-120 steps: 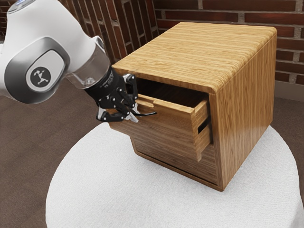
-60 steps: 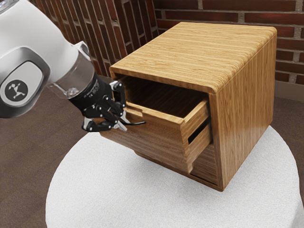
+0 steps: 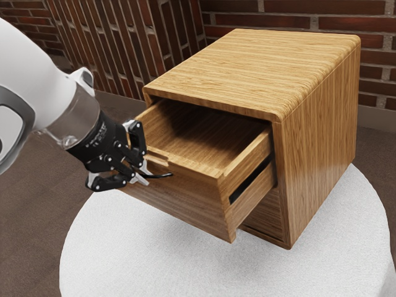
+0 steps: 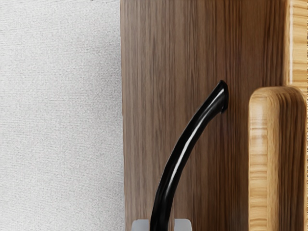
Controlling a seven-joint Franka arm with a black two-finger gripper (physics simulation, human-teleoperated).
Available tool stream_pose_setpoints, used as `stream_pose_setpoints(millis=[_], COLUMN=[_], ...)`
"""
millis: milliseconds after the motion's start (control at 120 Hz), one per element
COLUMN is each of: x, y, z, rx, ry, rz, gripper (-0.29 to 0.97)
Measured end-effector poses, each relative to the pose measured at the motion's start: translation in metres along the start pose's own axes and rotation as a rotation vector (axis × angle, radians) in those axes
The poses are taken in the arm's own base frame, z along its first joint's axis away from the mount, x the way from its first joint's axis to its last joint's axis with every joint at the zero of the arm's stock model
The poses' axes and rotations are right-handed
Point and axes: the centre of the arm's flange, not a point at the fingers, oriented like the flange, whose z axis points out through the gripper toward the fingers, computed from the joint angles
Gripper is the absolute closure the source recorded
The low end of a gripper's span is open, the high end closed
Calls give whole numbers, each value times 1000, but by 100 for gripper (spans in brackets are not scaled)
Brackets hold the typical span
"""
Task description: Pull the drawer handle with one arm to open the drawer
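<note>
White table (image 3: 154,260); drawer (image 3: 185,195) out toward exterior view's left, gripper (image 3: 137,168) tight around handle (image 3: 159,176).

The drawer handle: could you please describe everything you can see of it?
The handle is a slim, glossy black curved bar, metal by its look. One end is fixed into the wooden drawer front; from there it bows away towards the claw, which grips it from two sides. It juts from the open drawer, above the white table.

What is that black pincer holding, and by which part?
The pincer is shut on the drawer's black handle, gripping its curved bar partway along, short of the end fixed into the drawer front.
</note>
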Motion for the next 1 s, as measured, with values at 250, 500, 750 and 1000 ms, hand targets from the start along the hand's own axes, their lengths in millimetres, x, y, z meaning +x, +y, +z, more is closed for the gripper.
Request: stream_pose_setpoints(millis=[250,500,750,1000], x=[0,-1,-2,-4], y=[-20,-29,-45,-56], z=[-6,-10,-16,-21], rx=[-9,-18,-30,-41], ry=[9,14,20,26], rz=[-2,-3,-3,0], gripper=[79,79,79,79])
